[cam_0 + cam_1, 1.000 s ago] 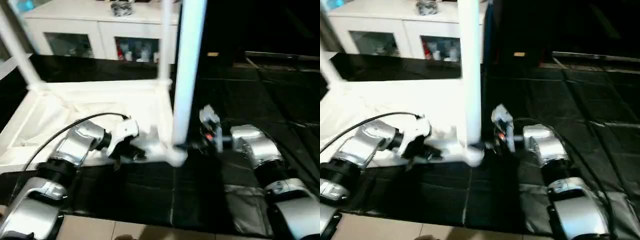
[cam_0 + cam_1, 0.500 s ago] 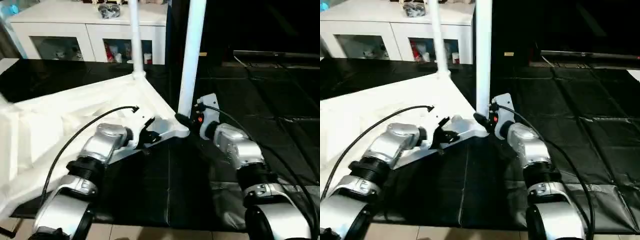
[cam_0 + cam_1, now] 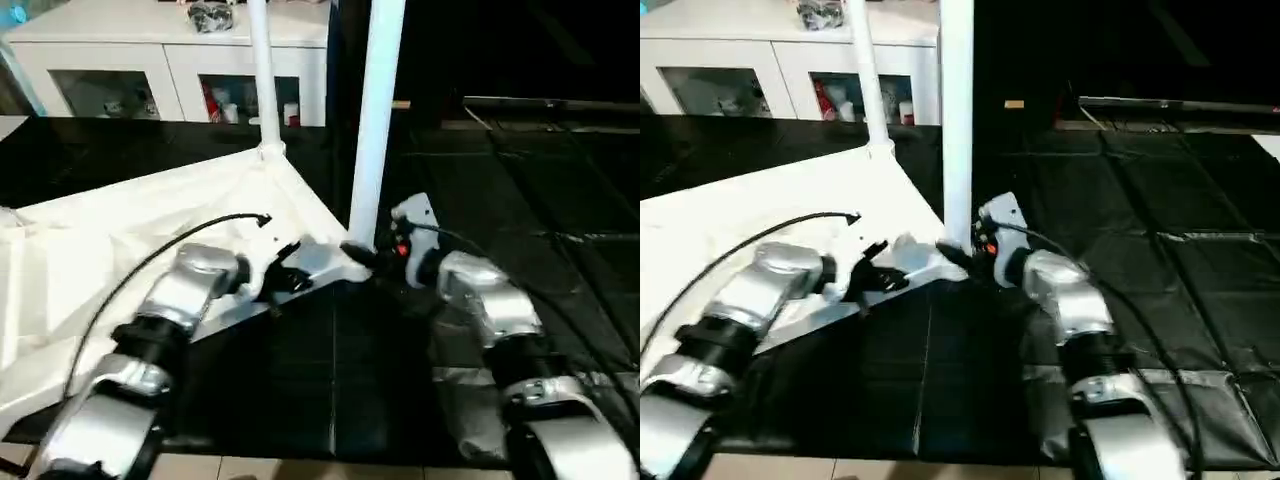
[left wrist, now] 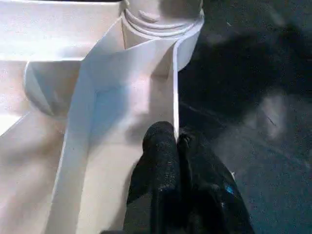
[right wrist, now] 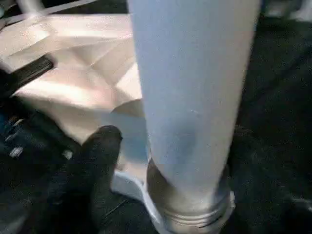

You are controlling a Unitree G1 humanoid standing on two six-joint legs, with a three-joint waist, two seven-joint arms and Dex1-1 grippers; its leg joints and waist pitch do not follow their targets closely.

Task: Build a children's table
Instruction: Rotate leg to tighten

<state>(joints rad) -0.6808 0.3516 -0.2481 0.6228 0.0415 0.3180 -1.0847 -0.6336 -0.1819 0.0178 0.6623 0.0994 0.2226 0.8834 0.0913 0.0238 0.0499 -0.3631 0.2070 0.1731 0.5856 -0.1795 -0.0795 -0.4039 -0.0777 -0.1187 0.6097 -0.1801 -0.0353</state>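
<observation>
Pinching tabletop (image 3: 150, 225) rim, L tool (image 4: 176, 144) clamped, R tool (image 3: 362, 254) at upright leg (image 3: 375, 110) base, grip state unclear

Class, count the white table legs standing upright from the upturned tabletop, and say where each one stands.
2. The near leg rises from the corner socket by the right gripper; the far leg stands at the corner nearer the cabinet. Others may be out of frame.

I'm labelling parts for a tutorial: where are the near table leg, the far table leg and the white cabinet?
near table leg (image 3: 372, 130): left eye view, middle of its upright tube.
far table leg (image 3: 262, 80): left eye view, mid-shaft above its corner socket.
white cabinet (image 3: 180, 66): left eye view, front frame between the glass doors.
</observation>
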